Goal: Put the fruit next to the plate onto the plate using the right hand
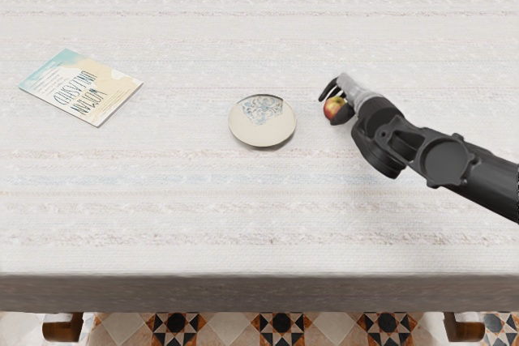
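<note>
A small red and yellow apple (333, 107) sits right of the plate, with my right hand (336, 100) curled around it from the right. Dark fingers (328, 88) wrap over its top and far side. The round cream plate (262, 121) with a blue pattern lies at the table's middle, a short gap left of the apple, with nothing on it. My right arm (430, 155) comes in from the right edge. Whether the apple rests on the table or is lifted slightly I cannot tell.
A pale booklet (80, 87) with dark lettering lies flat at the far left of the white table (259, 216). The table's front edge (259, 277) runs along the bottom, with patterned floor below.
</note>
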`<action>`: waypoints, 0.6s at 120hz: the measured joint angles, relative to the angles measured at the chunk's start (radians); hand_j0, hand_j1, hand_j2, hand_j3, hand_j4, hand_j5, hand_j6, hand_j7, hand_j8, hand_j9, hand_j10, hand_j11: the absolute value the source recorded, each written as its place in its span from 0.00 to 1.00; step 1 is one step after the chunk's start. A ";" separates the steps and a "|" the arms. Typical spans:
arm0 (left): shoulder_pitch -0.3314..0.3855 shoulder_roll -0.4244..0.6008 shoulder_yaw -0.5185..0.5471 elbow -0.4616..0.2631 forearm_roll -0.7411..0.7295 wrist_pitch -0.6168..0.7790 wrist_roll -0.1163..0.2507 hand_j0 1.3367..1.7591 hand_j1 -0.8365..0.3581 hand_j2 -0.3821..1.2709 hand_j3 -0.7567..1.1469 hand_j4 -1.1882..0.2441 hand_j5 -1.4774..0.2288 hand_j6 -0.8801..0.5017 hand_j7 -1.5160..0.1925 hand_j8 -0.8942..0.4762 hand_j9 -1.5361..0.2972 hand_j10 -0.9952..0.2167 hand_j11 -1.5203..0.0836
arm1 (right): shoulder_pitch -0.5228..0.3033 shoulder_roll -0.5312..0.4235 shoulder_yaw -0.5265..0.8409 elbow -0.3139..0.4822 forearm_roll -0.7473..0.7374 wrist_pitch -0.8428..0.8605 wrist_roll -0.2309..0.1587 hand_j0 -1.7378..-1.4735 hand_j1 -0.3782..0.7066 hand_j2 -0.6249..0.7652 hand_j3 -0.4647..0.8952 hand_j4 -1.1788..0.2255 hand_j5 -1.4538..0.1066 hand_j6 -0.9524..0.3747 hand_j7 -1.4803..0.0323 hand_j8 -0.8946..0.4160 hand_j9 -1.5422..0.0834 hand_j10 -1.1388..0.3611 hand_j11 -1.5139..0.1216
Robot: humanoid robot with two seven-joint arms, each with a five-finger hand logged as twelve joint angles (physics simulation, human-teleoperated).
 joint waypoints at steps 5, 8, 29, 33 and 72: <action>0.000 0.000 0.000 0.000 0.000 0.000 0.000 0.76 0.75 0.26 0.40 0.66 0.68 0.46 0.70 0.47 0.66 0.62 0.75 | -0.001 0.004 -0.003 -0.007 0.001 0.000 0.003 0.36 0.60 0.45 0.34 0.37 0.44 0.41 0.44 0.45 0.44 0.41 0.41; 0.000 0.000 0.000 0.000 0.000 0.000 0.000 0.76 0.75 0.26 0.40 0.66 0.68 0.46 0.70 0.47 0.66 0.62 0.75 | -0.001 0.006 -0.004 -0.010 0.000 0.000 0.004 0.36 0.60 0.43 0.34 0.36 0.43 0.41 0.43 0.45 0.43 0.40 0.40; 0.000 0.000 0.000 0.000 0.000 0.000 0.000 0.76 0.75 0.26 0.40 0.66 0.68 0.46 0.70 0.47 0.66 0.62 0.75 | -0.003 0.011 -0.010 -0.020 0.006 0.000 0.008 0.37 0.63 0.52 0.38 0.30 0.36 0.42 0.36 0.44 0.37 0.36 0.34; 0.000 0.000 0.000 0.000 0.000 0.000 0.000 0.76 0.75 0.26 0.40 0.66 0.68 0.46 0.70 0.47 0.66 0.62 0.75 | -0.002 0.011 -0.010 -0.021 0.008 0.000 0.009 0.35 0.64 0.53 0.39 0.29 0.34 0.43 0.34 0.47 0.35 0.37 0.31; 0.000 0.000 0.000 0.000 0.000 0.000 0.000 0.76 0.75 0.26 0.40 0.66 0.68 0.46 0.70 0.47 0.66 0.62 0.75 | 0.025 -0.051 -0.001 0.073 0.088 0.012 0.011 0.31 0.61 0.62 0.34 0.26 0.19 0.47 0.26 0.41 0.22 0.26 0.19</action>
